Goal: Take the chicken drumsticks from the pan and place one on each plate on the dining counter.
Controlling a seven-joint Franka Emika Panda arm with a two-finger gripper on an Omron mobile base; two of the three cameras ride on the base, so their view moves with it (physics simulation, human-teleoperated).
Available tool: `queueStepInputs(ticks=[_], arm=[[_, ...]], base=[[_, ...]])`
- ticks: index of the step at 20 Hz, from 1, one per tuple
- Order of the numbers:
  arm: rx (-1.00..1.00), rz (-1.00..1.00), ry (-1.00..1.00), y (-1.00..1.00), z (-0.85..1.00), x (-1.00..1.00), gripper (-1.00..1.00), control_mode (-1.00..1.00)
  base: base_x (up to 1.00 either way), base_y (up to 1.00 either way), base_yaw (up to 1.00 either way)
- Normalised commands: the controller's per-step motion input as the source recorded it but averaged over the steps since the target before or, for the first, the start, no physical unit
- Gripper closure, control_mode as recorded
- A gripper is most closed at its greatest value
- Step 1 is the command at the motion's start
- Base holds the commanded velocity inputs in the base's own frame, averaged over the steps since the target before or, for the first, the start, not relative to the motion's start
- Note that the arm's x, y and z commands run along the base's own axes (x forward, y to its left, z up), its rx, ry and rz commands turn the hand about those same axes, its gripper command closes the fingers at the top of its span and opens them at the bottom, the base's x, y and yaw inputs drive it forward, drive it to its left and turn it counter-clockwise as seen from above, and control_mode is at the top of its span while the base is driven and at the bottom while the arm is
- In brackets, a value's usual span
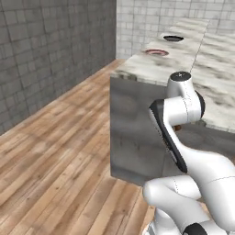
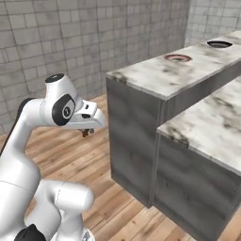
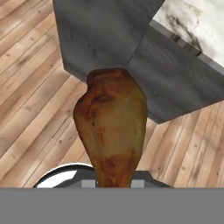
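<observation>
1. Wooden floor lies under the low gripper (image 2: pixel 86 132); its jaws are clamped on a chicken drumstick (image 3: pixel 111 127).
2. Carrying step, I think.
3. Next: lift it up over the dining counter (image 2: pixel 155 75).
4. Farther off wait two plates (image 2: pixel 178 58), both bare.

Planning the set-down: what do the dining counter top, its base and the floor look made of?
Dining counter top: looks like polished marble, white-grey with dark veins. Its base: plain grey panel, matte and faintly streaked, possibly stone or laminate. Floor: wooden planks, warm brown with visible grain and seams.
</observation>
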Motion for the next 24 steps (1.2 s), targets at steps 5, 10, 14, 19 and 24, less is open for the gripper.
queueStepInputs(ticks=[5, 10, 14, 19, 24], arm=[[0.00, 0.00, 0.00, 0.00, 0.00, 0.00, 1.00, 1.00], [0.00, 0.00, 0.00, 0.00, 0.00, 0.00, 1.00, 1.00], [0.00, 0.00, 0.00, 0.00, 0.00, 0.00, 1.00, 1.00], [0.00, 0.00, 0.00, 0.00, 0.00, 0.00, 1.00, 1.00], [0.00, 0.00, 0.00, 0.00, 0.00, 0.00, 1.00, 1.00]], base=[[0.46, 0.94, -0.32], [0.45, 0.93, -0.33], [0.46, 0.92, -0.34], [0.46, 0.90, -0.36], [0.47, 0.89, -0.37]])
